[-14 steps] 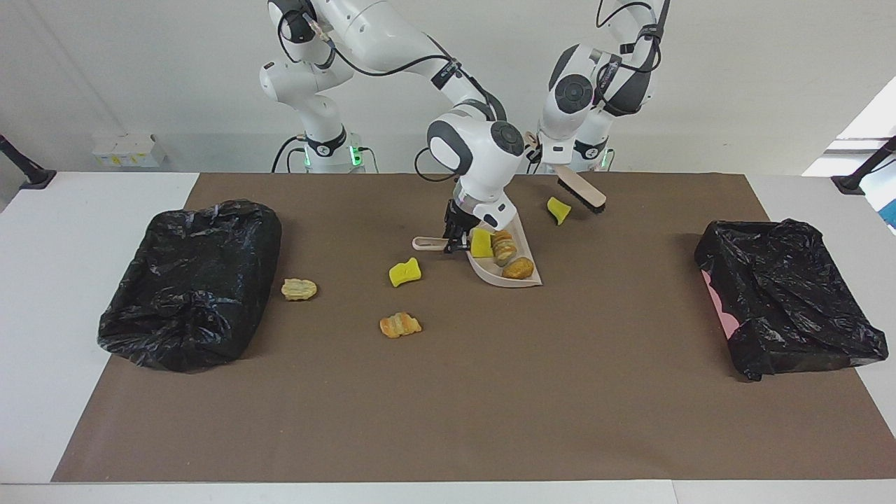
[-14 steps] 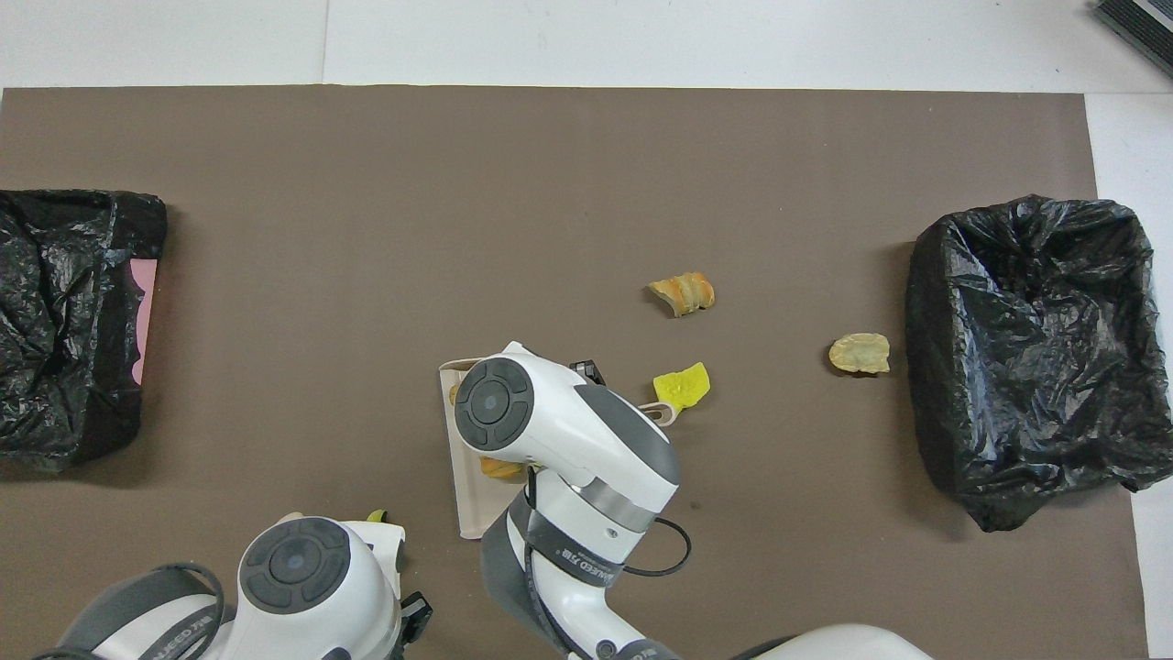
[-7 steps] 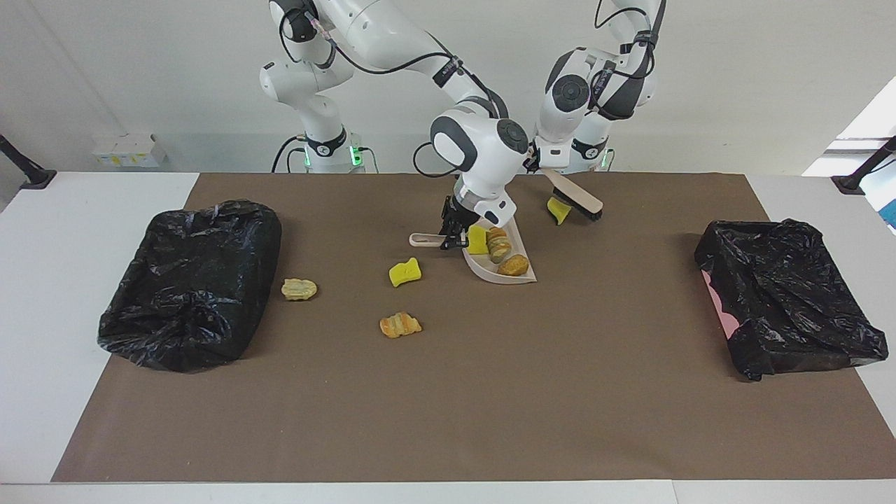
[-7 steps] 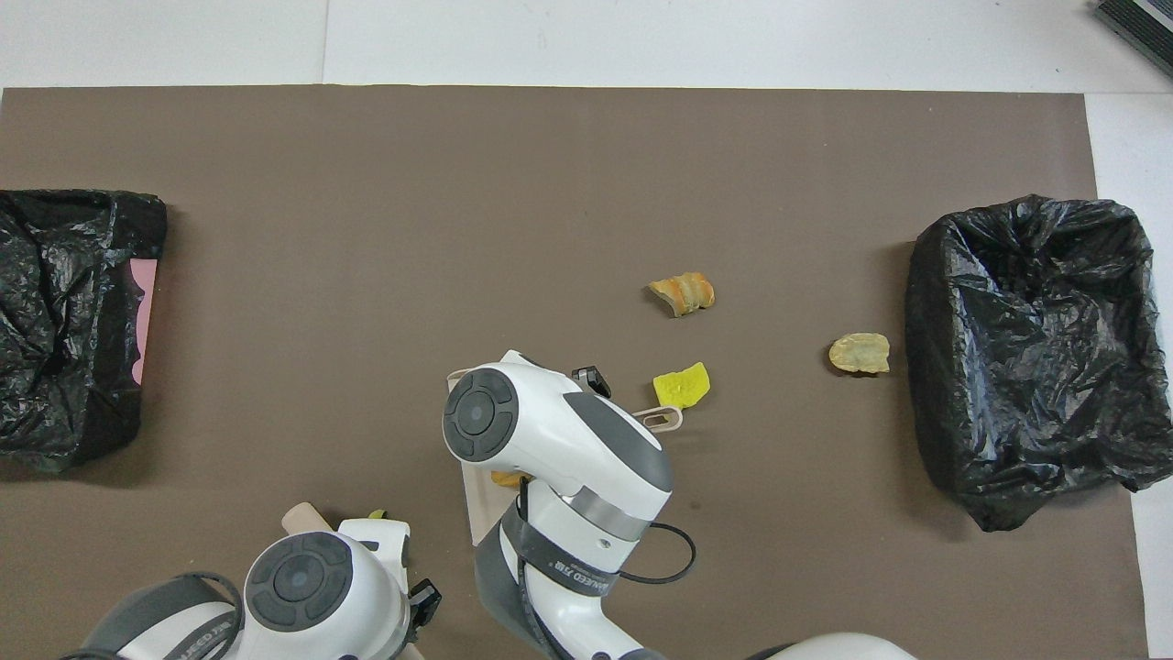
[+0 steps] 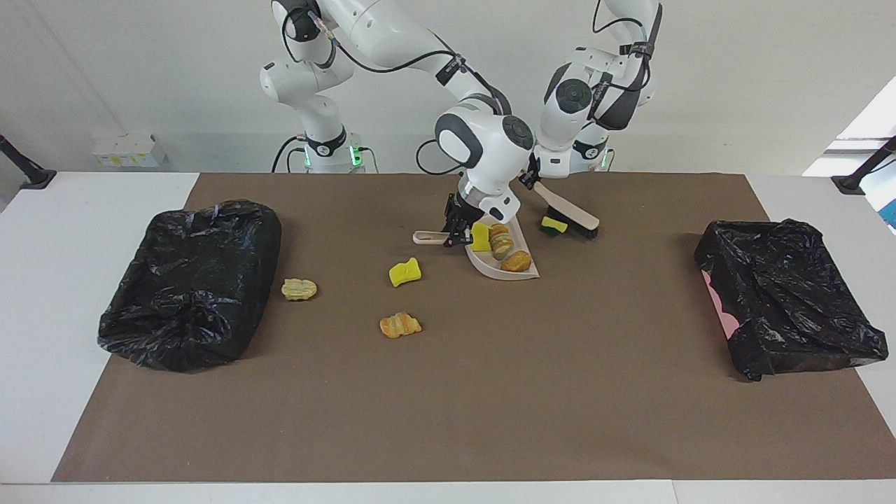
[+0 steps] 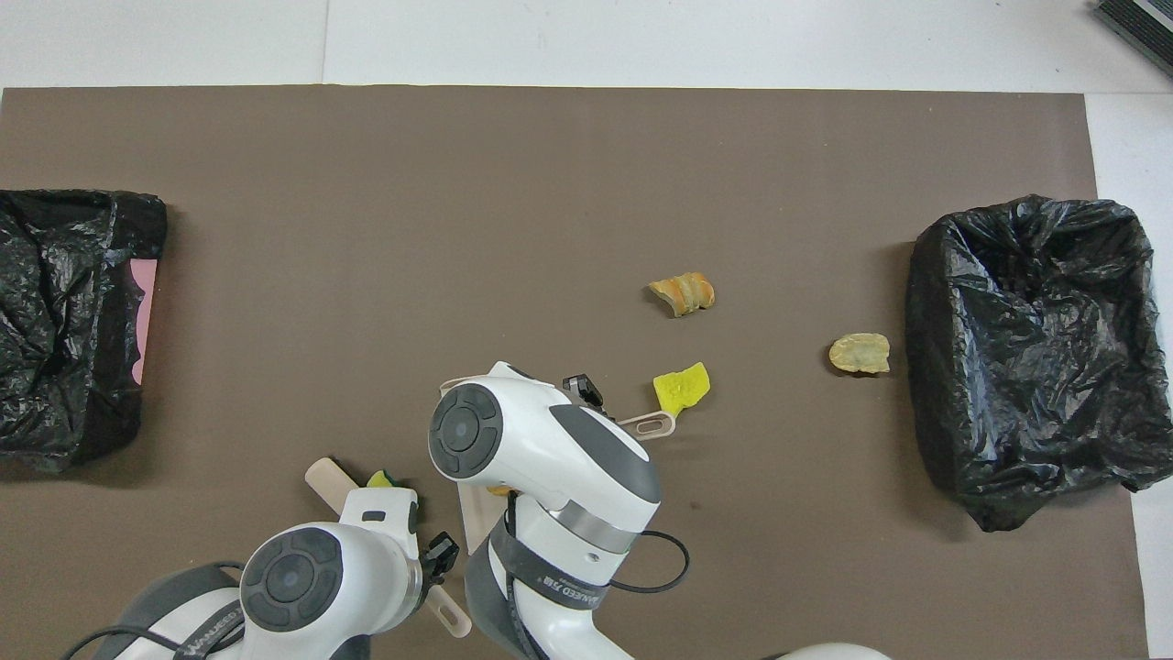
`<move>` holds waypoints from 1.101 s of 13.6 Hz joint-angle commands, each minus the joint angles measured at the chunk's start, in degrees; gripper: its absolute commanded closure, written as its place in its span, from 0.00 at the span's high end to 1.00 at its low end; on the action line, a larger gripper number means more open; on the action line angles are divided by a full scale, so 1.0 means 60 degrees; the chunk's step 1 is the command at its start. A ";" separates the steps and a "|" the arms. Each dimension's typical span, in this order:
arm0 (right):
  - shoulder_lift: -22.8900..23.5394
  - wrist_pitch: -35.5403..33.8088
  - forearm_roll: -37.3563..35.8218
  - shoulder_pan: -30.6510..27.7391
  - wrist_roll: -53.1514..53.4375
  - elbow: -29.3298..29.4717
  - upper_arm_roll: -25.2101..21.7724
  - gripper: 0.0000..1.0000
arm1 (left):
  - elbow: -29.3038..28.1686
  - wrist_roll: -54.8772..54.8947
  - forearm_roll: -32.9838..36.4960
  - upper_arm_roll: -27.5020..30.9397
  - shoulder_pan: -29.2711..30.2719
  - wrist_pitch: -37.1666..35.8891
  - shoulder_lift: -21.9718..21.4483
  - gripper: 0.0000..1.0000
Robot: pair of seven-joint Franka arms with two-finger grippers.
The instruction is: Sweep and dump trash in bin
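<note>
Two grippers clamped: right gripper (image 5: 456, 234) on dustpan (image 5: 505, 269); left gripper (image 5: 533, 180), seemingly, on brush (image 5: 568, 211).

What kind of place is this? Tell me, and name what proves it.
Probably a robot test lab, not a home: two arms fixed at a white table, a brown mat, and staged scraps between bag-lined bins.

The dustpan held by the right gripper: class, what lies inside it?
In the dustpan: a yellow sponge piece, a tan bread lump and an orange-brown lump. The right gripper and its arm hide the pan's part nearest the robots.
</note>
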 commanded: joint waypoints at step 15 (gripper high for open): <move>-0.0038 0.0571 0.1238 -0.0544 0.1617 -0.0260 0.0077 0.00 | 0.2178 0.5492 -0.0920 0.0103 -0.0555 -0.0529 0.1383 0.00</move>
